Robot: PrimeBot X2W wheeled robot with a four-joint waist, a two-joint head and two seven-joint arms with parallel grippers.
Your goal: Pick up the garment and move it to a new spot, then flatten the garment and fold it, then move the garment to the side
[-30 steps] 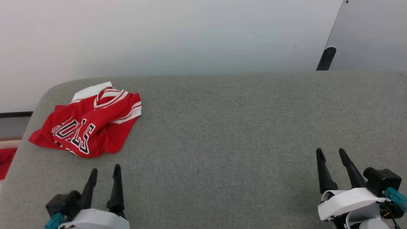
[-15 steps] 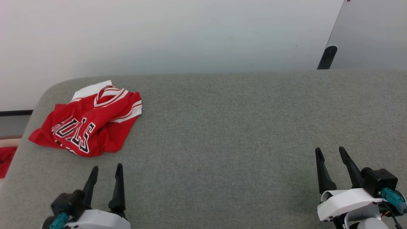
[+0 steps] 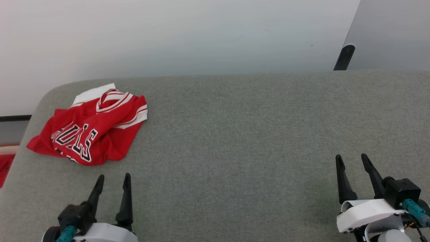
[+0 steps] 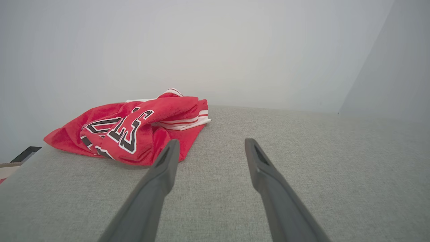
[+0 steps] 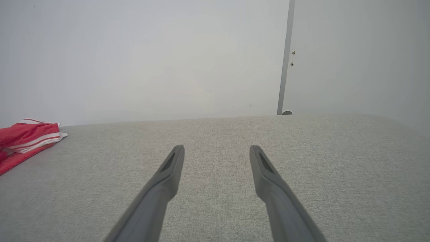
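The red jersey (image 3: 89,129) lies crumpled at the far left of the grey surface (image 3: 235,134), black lettering up, striped trim toward the back, a white bit of lining behind it. My left gripper (image 3: 113,178) is open just in front of it, apart from it. In the left wrist view the jersey (image 4: 134,126) lies ahead and left of the open left gripper (image 4: 210,144). My right gripper (image 3: 351,158) stands open at the lower right, far from the jersey. The right wrist view has the open right gripper (image 5: 216,149) over bare surface, with the jersey's edge (image 5: 27,139) at far left.
A white wall rises behind the grey surface. A dark post (image 3: 343,57) stands at the back right beside a grey panel. A plain red cloth scrap (image 3: 4,169) lies off the surface's left edge. The surface's left corner is rounded.
The whole head view has shifted slightly, so the camera moved. The left gripper has edged a little to the right and lower in view. The jersey lies as before.
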